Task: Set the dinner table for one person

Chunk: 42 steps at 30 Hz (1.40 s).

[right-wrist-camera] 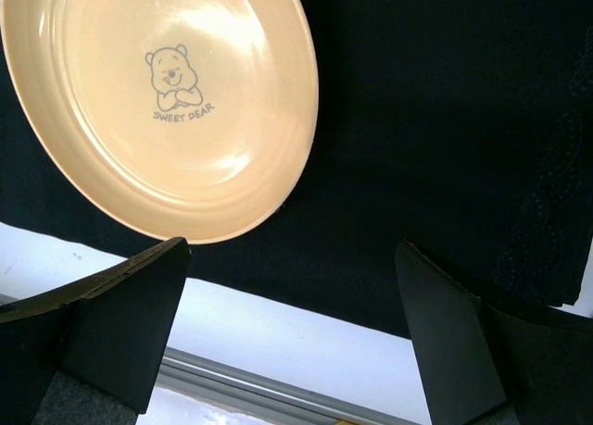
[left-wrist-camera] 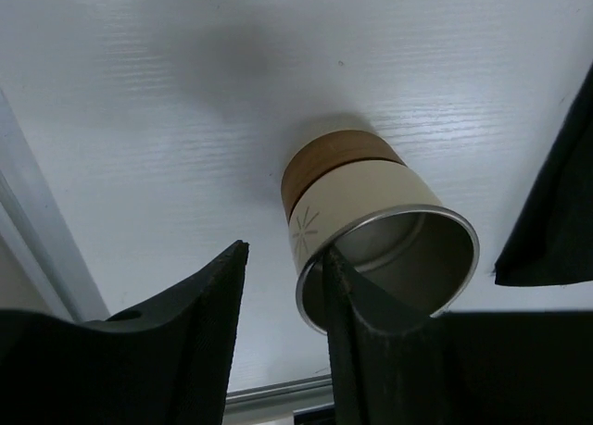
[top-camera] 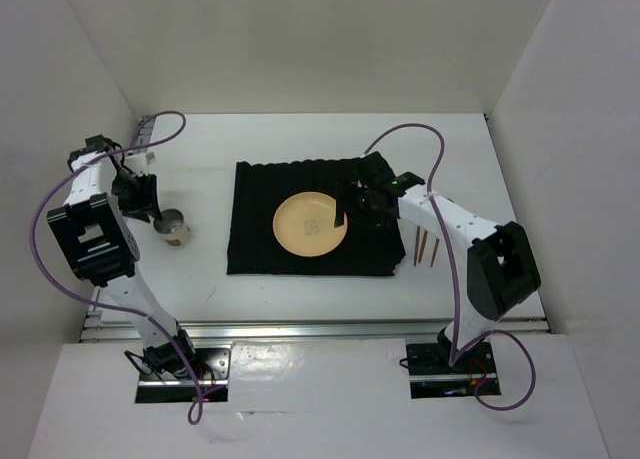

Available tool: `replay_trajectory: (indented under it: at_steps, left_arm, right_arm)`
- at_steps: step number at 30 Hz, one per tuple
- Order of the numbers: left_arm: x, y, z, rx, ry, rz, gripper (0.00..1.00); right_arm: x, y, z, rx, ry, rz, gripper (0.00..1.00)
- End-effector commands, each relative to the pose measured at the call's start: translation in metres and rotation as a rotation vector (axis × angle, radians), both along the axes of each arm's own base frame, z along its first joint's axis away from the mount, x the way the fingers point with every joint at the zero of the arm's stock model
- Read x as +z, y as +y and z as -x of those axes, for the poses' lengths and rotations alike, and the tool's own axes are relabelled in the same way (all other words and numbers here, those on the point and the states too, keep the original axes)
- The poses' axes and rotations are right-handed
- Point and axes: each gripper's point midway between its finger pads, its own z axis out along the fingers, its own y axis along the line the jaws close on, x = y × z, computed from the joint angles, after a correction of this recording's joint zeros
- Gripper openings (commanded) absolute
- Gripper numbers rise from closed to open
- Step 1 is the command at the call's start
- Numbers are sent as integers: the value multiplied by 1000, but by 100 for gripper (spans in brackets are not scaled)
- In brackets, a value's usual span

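The dinner table [top-camera: 300, 144] lies flat and level before me, a large white rectangle with a faint grain in its surface. Silver metal rails edge it at six o'clock and run up the nine o'clock side.

a robot lab test cell
plain white walls [top-camera: 300, 39] box in the dinner table [top-camera: 290, 139]; two cabled robot arms [top-camera: 95, 234] are bolted at its near edge.
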Motion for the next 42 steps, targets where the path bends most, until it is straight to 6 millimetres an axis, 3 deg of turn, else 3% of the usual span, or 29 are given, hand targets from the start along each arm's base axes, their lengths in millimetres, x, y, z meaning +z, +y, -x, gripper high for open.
replay_trajectory:
  at_steps: [1,3,5,8,13,17,18,19,20,21,23,27,29,32,42]
  left_arm:
    - [-8,-4,-5,3,3,42,45]
    - [-14,-6,-2,-7,20,48,43]
    - [-18,-7,0,2,26,53,34]
    - [-15,-14,2,6,15,81,1]
    - [-9,-25,2,-11,-1,112,0]
    - [36,-45,-6,-74,-98,106,0]
    - [58,-50,-9,-97,-157,79,0]
    - [73,-68,-17,-153,-198,64,0]
    - [83,-74,-19,-178,-215,20,0]
    - [92,-84,-21,-199,-235,0,0]
    - [111,-114,-27,-272,-280,-66,0]
    - [127,-159,-38,-346,-334,-127,0]
    - [136,-179,-41,-381,-360,-132,0]
    - [131,-198,-46,-412,-332,-113,0]
    - [128,-237,-46,-498,-319,-94,0]
  right_arm:
    - [21,2,-5,-9,-75,-25,100]
    - [21,2,-5,-9,-75,-25,100]
    - [21,2,-5,-9,-75,-25,100]
    - [22,5,-6,-3,-79,-38,100]
    - [29,26,-5,55,-106,-58,100]
    - [59,58,-11,122,-210,-98,99]
    - [69,72,-8,155,-246,-112,97]
    - [87,84,-14,164,-298,-143,97]
    - [105,96,-22,162,-370,-178,95]
    - [113,113,-20,184,-406,-197,91]
    - [141,134,-36,134,-515,-232,80]
    - [176,179,-48,143,-605,-327,68]
    - [182,191,-58,141,-623,-344,63]
    - [180,205,-63,152,-622,-350,60]
    - [142,215,-59,175,-541,-350,52]
